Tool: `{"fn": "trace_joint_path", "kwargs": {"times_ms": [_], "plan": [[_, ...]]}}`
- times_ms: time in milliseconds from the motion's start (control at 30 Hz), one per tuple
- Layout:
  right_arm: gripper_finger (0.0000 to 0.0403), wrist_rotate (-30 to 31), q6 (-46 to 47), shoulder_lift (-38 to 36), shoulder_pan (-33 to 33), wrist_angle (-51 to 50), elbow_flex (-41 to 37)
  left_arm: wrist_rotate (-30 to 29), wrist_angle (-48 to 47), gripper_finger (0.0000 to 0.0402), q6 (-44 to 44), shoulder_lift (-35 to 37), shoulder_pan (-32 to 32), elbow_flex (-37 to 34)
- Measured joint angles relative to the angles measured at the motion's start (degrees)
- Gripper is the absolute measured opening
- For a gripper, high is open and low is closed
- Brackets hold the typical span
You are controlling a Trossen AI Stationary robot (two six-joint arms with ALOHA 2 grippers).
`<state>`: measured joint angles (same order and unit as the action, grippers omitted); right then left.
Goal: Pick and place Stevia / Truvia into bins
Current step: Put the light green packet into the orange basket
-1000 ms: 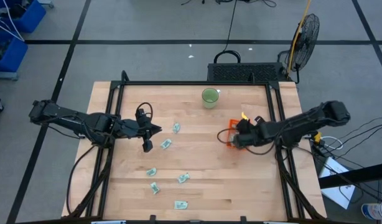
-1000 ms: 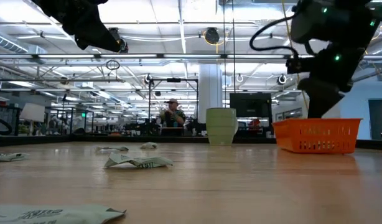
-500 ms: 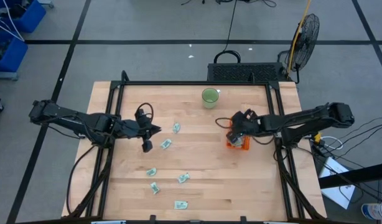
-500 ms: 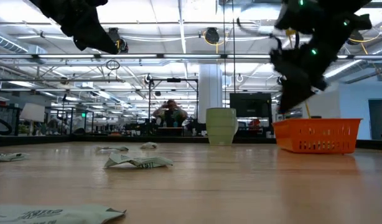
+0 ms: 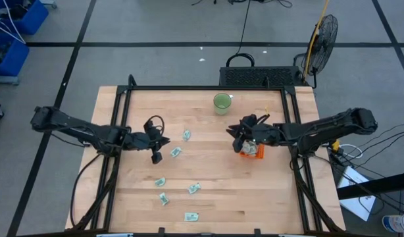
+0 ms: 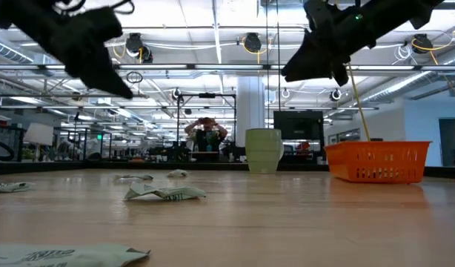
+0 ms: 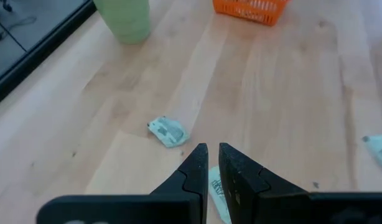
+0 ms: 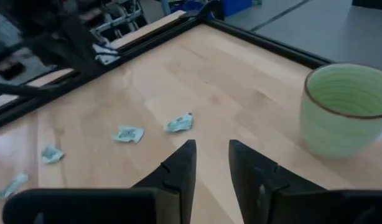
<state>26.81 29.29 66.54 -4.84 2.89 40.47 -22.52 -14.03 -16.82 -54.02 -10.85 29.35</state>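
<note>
Several small pale green and white Stevia / Truvia sachets (image 5: 175,152) lie flat on the wooden table's left half. The orange bin (image 5: 254,151) stands right of centre, partly under my right arm. My left gripper (image 5: 164,140) hovers above the sachets. Its fingers (image 7: 200,163) stand only a narrow gap apart, with nothing between them. One sachet (image 7: 216,186) lies on the table below them and another (image 7: 169,131) just beyond. My right gripper (image 5: 236,131) is open and holds nothing. It hangs high above the table beside the bin's left end (image 6: 339,159), pointing toward the table's left side.
A round green cup (image 5: 222,103) stands at the far edge, close to my right gripper (image 8: 209,152). Black frame rails run along the table's left and right sides. More sachets (image 5: 191,216) lie toward the near edge. A person shows in the room behind the table (image 6: 205,137).
My right gripper has risen from the bin and gone toward the table's left and far edges. It has tipped up from pointing down to nearly level. My left gripper has sunk a little toward the sachets. The sachets and the bin have stayed where they were.
</note>
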Motion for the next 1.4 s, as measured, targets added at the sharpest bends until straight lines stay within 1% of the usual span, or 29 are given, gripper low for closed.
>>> {"fn": "trace_joint_path", "kwargs": {"times_ms": [100,167,233,333,367,433,533,633,767,833,900,1000,1167,1300,1400], "plan": [[0.0088,0.3,0.8,0.0,-1.1,2.7,-1.7,0.3,7.1,0.0047,1.0,0.0,1.2,-5.0],[0.0087,0.3,1.0,0.0,-1.4,7.4,-3.7,2.6,11.1,0.0047,-1.0,0.0,2.6,-6.7],[0.0085,0.3,-0.5,0.0,-1.4,14.4,-6.6,5.8,13.5,0.0047,-1.6,-0.2,4.4,-7.5],[0.0082,0.3,-3.3,0.0,-1.1,25.7,-11.3,7.5,16.4,0.0047,-1.3,-2.5,6.8,-7.7],[0.0082,0.3,-3.9,0.0,-1.0,29.0,-12.7,7.8,17.4,0.0047,-0.9,-3.5,7.7,-7.5],[0.0082,0.3,-4.6,0.0,-0.7,34.6,-15.0,10.0,20.8,0.0052,0.2,-7.2,9.3,-6.8],[0.0082,0.3,-4.9,0.0,-0.3,39.3,-17.3,12.6,22.5,0.0082,0.5,-13.7,11.2,-6.0],[0.0082,0.2,-5.0,0.0,-0.3,39.7,-17.8,10.9,24.7,0.0132,1.2,-19.7,13.0,-4.4],[0.0081,0.2,-5.1,0.0,-0.4,40.2,-17.9,9.4,25.7,0.0190,0.8,-25.2,15.7,-2.5],[0.0080,0.2,-5.1,0.0,-0.4,40.2,-17.9,9.2,28.5,0.0206,-1.5,-27.2,17.3,-1.8],[0.0080,0.1,-5.1,0.0,-0.4,40.2,-17.9,9.4,30.5,0.0212,-3.5,-29.4,18.5,-1.7],[0.0079,0.0,-5.1,0.0,-0.4,40.2,-17.9,9.8,33.6,0.0207,-4.9,-33.6,19.4,-1.8],[0.0078,-0.6,-5.0,0.0,-0.5,39.7,-17.9,9.3,38.1,0.0173,-4.1,-40.2,19.5,-1.8],[0.0078,-2.7,-4.3,0.0,-0.5,38.8,-17.9,8.7,40.9,0.0142,-3.8,-42.3,19.5,-1.8],[0.0078,-3.1,-3.6,0.0,-0.5,38.8,-17.9,8.5,41.2,0.0113,-3.7,-42.5,19.6,-1.8]]}}
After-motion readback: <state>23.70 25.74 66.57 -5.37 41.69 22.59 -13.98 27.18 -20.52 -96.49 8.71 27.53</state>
